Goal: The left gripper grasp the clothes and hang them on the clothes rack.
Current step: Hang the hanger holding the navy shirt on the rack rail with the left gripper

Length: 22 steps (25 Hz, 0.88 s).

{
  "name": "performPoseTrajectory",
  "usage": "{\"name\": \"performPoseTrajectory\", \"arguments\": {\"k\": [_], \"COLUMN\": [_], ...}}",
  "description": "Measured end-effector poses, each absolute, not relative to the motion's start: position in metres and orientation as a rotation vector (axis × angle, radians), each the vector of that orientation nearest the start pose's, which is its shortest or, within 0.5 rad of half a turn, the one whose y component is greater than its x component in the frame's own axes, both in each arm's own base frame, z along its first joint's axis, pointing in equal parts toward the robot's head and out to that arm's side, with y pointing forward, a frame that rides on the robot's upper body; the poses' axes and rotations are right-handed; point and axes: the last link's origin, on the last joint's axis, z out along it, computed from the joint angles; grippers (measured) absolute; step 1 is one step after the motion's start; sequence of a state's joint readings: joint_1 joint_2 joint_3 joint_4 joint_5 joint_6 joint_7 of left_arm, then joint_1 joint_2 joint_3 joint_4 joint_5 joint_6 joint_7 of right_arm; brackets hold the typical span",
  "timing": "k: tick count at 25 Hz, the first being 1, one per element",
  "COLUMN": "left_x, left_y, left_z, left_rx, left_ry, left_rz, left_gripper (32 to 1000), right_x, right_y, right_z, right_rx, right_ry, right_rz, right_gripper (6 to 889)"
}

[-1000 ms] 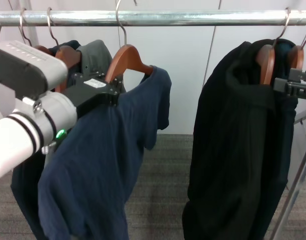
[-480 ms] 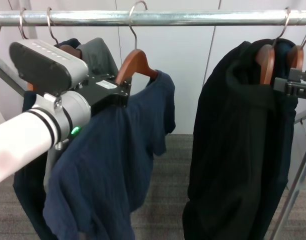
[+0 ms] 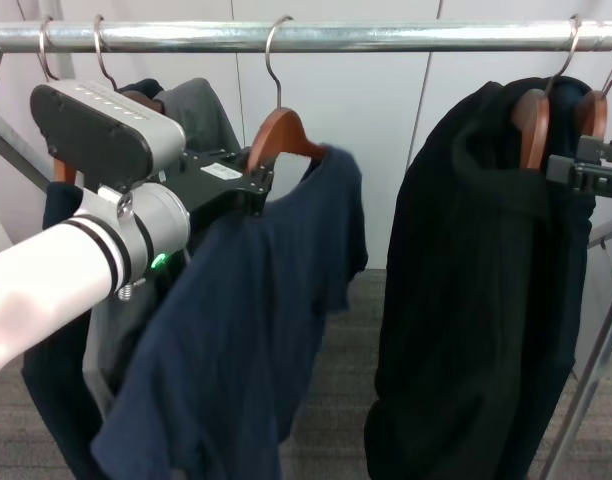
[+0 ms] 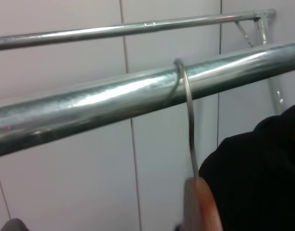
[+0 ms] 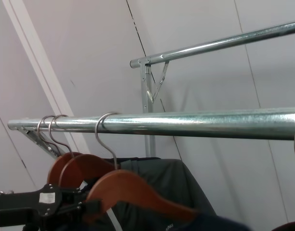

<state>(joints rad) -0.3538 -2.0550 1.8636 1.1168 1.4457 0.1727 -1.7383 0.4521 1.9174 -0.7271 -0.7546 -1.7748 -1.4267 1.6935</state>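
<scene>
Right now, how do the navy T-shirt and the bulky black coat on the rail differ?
The clothes are thin navy fabric, gripped at the hanger by the left gripper; the black coat is bulky and hangs free of that gripper. The clothes hang askew, the coat straight. Both hook over the clothes rack.

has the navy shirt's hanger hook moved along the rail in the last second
Yes. The hanger hook has shifted toward the robot's right along the clothes rack, nearer the black coat, carried by the left gripper.

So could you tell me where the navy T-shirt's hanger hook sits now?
In the head view, the hook loops over the clothes rack, left of centre, between the grey jacket and black coat.
</scene>
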Motion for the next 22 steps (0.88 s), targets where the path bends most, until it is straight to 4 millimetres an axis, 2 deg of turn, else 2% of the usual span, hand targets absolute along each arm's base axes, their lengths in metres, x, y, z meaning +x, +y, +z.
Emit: {"name": "performPoseTrajectory", "arguments": {"k": [5, 9, 11, 16, 22], "left_x": [-0.18, -0.177, -0.177, -0.19, -0.221], "left_y": [0.381, 0.375, 0.362, 0.34, 0.31], "left_z": [-0.051, -0.039, -0.018, 0.011, 0.051], "left_rx": [-2.166, -2.172, -2.188, -2.242, -2.348], "left_ry": [-0.599, -0.609, -0.614, -0.617, -0.641], "left_rz": [-0.51, -0.569, -0.652, -0.727, -0.843], "left_gripper": [260, 331, 390, 593, 656], "right_x": [0.295, 0.295, 0.296, 0.298, 0.298], "right_y": [0.359, 0.358, 0.358, 0.356, 0.355], "right_z": [0.097, 0.097, 0.096, 0.092, 0.091], "right_rx": [-2.357, -2.357, -2.358, -2.36, -2.367], "right_ry": [0.903, 0.9, 0.903, 0.923, 0.921], "right_rz": [0.742, 0.74, 0.74, 0.746, 0.75], "right_gripper": [818, 818, 818, 818, 818]}}
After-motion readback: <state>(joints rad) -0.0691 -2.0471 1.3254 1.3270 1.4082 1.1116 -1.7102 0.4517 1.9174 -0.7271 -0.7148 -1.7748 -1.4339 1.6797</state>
